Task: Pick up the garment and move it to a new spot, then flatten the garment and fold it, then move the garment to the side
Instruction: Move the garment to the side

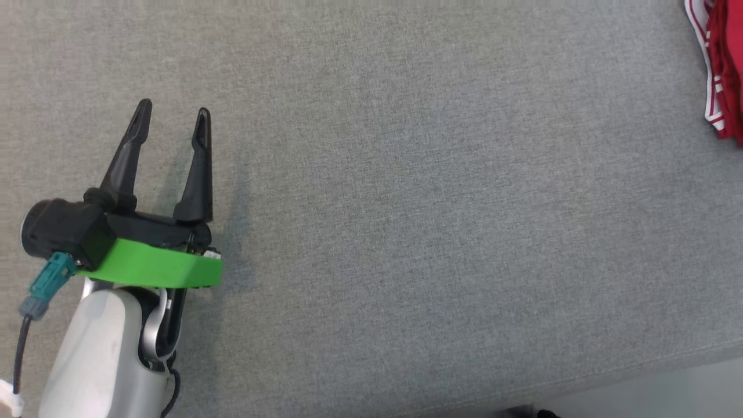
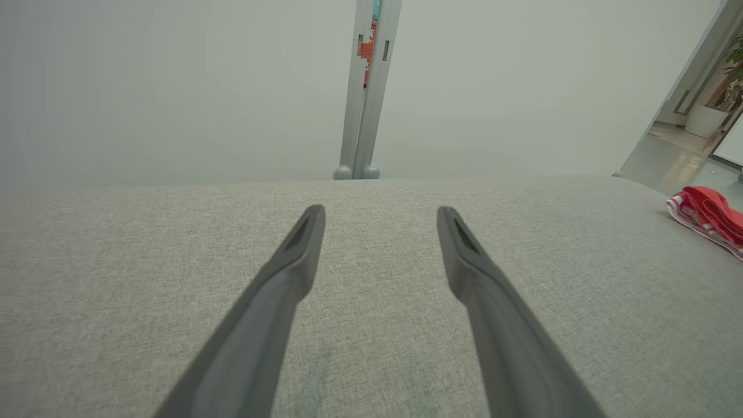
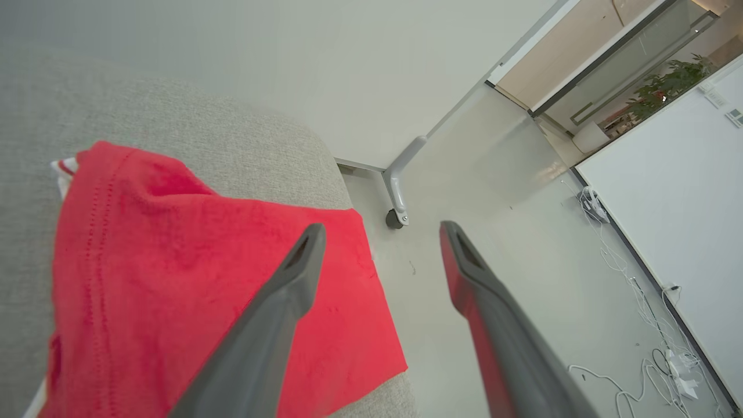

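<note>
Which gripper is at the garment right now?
The right gripper: its open jaws hang at the edge of the red garment. The left gripper sits over bare grey surface, far from it.

- Garment: in the head view, cut off by the top and right edges; full outline cannot be told. In the left wrist view, cut by the right edge. In the right wrist view, it runs off the bottom edge, and one finger of the right gripper covers a strip of it.
- Left arm: pale forearm cut off by the bottom edge.
- Cable: runs out at the lower left corner.
- Dark object: a sliver at the bottom edge; cannot be identified.
- Red and teal patch: seen through a narrow gap between panels; too small to tell.
- Plant: cut by the right edge, blurred.
</note>
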Robot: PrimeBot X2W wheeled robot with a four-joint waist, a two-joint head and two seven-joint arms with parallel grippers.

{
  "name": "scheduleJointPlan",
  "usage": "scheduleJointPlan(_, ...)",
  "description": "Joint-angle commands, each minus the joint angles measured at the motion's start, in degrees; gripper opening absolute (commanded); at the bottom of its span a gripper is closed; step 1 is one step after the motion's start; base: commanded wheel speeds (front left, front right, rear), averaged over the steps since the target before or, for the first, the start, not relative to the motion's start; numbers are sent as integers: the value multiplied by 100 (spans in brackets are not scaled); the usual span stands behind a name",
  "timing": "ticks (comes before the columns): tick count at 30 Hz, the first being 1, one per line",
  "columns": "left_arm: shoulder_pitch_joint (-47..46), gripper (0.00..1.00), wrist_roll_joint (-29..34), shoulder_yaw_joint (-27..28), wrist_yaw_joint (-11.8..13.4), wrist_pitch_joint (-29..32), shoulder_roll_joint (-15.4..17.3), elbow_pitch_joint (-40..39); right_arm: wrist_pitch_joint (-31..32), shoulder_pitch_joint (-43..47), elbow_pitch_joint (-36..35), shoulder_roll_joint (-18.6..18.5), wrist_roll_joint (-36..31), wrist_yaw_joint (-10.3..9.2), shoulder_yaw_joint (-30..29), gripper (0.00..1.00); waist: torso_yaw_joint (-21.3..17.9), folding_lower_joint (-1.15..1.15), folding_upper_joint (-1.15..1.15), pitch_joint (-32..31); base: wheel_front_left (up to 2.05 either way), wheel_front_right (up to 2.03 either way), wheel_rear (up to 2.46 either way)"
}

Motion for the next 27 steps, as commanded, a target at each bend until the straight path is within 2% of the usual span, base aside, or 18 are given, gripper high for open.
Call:
scheduleJointPlan(1,105,100,-55,9,22,-53,-28,80,-104,117,48,91,99,-13,47,100,110,0,0,-443,0,0,0)
scheduleJointPlan(9,469,100,-174,42,63,-191,-186,577,-737,766,-340,693,731,-13,521,100,356,0,0,-1345,0,0,0)
scheduleJointPlan(15,716,100,-214,121,103,-248,-289,994,-980,1622,-1137,1171,1444,-13,959,100,547,0,0,-1898,0,0,0)
scheduleJointPlan(21,963,100,-296,272,111,-292,-417,1296,-935,2568,-2092,1617,1855,-12,1247,100,642,0,0,-2321,0,0,0)
scheduleJointPlan(27,1252,100,-281,505,105,-289,-512,1366,-693,3280,-2731,1947,2047,-12,1464,100,625,0,0,-2627,0,0,0)
